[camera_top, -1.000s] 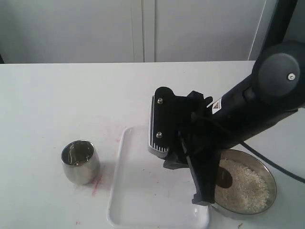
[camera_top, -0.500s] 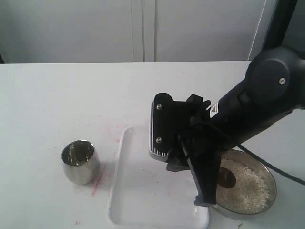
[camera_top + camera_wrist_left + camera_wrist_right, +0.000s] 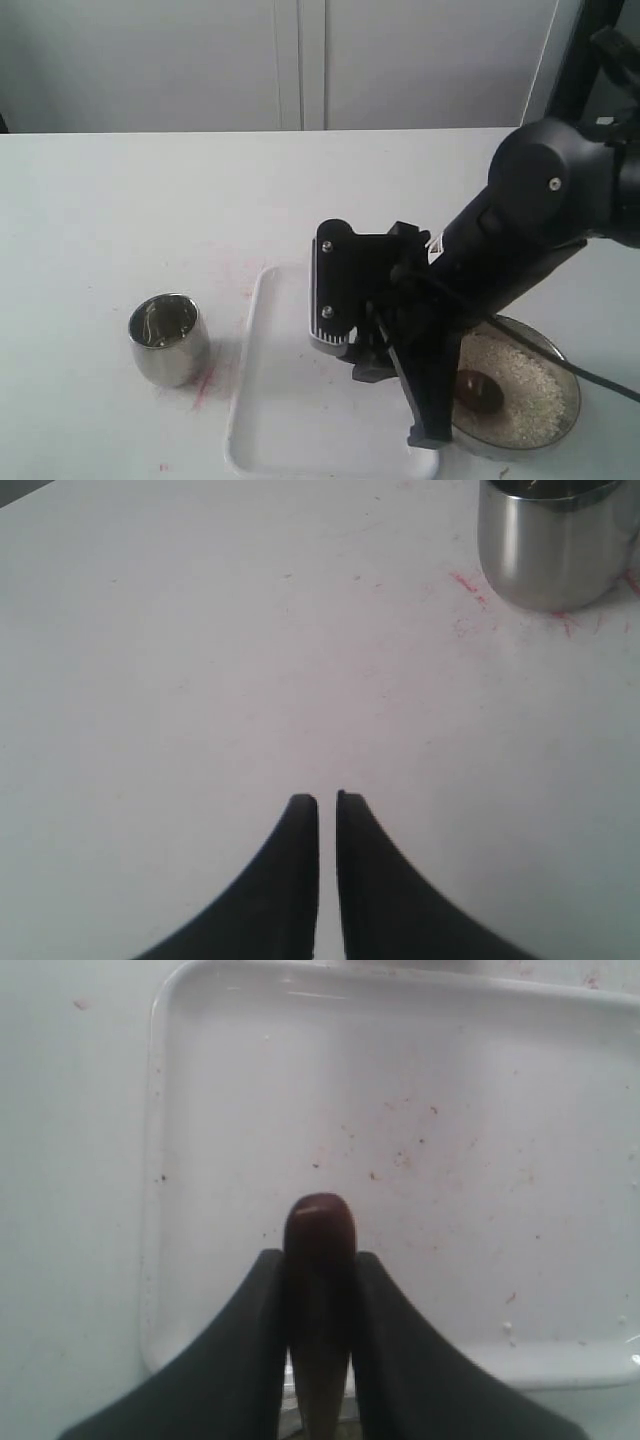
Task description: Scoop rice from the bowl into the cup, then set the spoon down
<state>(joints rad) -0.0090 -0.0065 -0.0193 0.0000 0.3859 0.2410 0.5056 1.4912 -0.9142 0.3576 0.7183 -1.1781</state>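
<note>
Landmark: white rectangular plastic tray [image 3: 290,400] on the white table [image 3: 120,220].

Right gripper [image 3: 320,1260]: black fingers [image 3: 250,1350] set narrow, clamped on the slim dark reddish-brown wooden spoon [image 3: 478,390]. Handle sits btwn the two pads, touching both, no gap either side. Its rounded end pokes out just past the fingertips, seen against the tray floor in the right wrist view. In the ext. view this gripper hangs over the tray's right edge, fingers angled down, tips near the tray's front-right corner. The spoon's oval head shows right of the fingers, off the tray, held above the rice [image 3: 525,395].

Wide shallow round steel bowl [image 3: 568,372] w/ thin shiny rim sits just beside the tray's front-right corner. Can't tell if it touches the tray, since the gripper hides that spot. Off-white grains cover its floor.

Small handleless shiny steel cup [image 3: 168,340] stands upright left of the tray, near but apart. Its inside is reflective, contents can't be made out. Faint red smudges [image 3: 205,385] mark the table btwn cup and tray.

Left gripper [image 3: 327,800]: black fingers almost together, only a thin slit btwn them, nothing held. It hangs over bare table. The cup is well apart from its fingertips, and the tray isn't in that view.
</note>
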